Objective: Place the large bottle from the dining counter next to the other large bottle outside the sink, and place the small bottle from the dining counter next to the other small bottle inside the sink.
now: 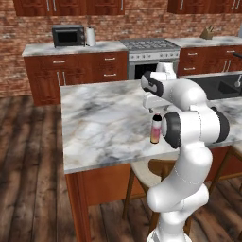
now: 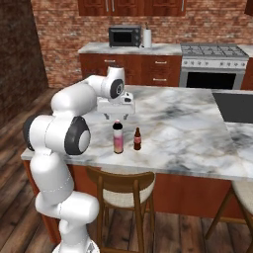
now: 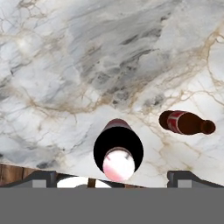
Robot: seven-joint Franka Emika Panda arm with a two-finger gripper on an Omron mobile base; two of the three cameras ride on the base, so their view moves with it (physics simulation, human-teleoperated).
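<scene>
In the left base view the white arm rises from the lower right, bends at a bulky elbow and reaches forward over the surface point(image 1: 104, 123) of the dining counter. Its gripper point(image 1: 156, 109) hangs directly above the large bottle point(image 1: 155, 130), which stands upright near the near edge, just left of the elbow. Left of the bottle the marbled top lies bare as far as its left edge. The sink point(image 1: 222, 87) sits at the far right.

In the right base view the arm comes up from the lower left and folds over, the hand pointing straight down. The gripper point(image 2: 117, 117) hovers just above the large bottle's point(image 2: 117, 138) pale cap without touching it. The small bottle point(image 2: 137, 139) stands upright just to the right, apart from it. Both stand close to the near edge, above a wooden stool point(image 2: 121, 190). Bare marble stretches right toward the sink point(image 2: 237, 106).

In the hand view the large bottle point(image 3: 118, 153) is seen from the top, between the fingers point(image 3: 183, 177), which are spread wide with clear gaps on both sides. The small bottle point(image 3: 186, 122) lies to the right. The near edge of the surface point(image 3: 87, 65) runs along the lower left.
</scene>
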